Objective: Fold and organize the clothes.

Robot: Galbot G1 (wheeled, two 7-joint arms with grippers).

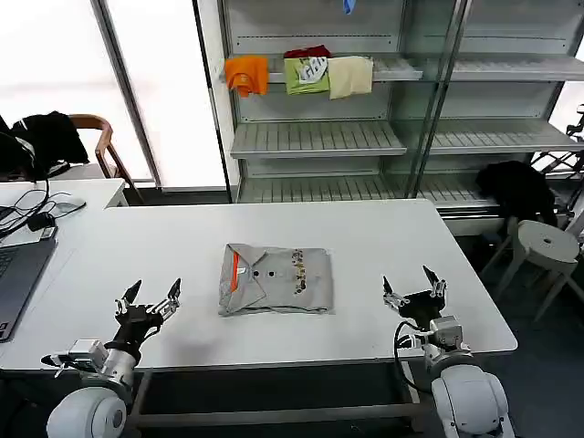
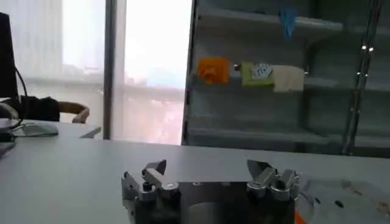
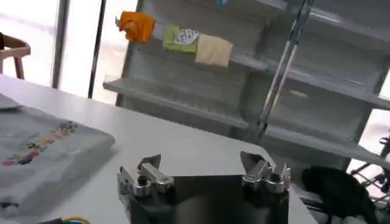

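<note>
left claw [image 1: 153, 296] spread, right claw [image 1: 412, 285] spread, flanking shirt [image 1: 275, 279]

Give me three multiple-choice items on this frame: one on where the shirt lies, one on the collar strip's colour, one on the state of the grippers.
1. Where is the grey shirt?
A. On a shelf
B. On the white table, between the two grippers
C. Hanging from the left gripper

2. What colour is the shirt's collar strip?
A. Orange
B. Blue
C. Black

3. How are the grippers?
A. Both shut on the shirt
B. Left shut, right open
C. Both open and holding nothing

Key: 1 B, the head view shows the shirt folded flat mid-table, with the left gripper and right gripper to either side near the front edge. 2 A, an orange strip runs along the collar. 3 C, both sets of fingers are spread and apart from the shirt.
</note>
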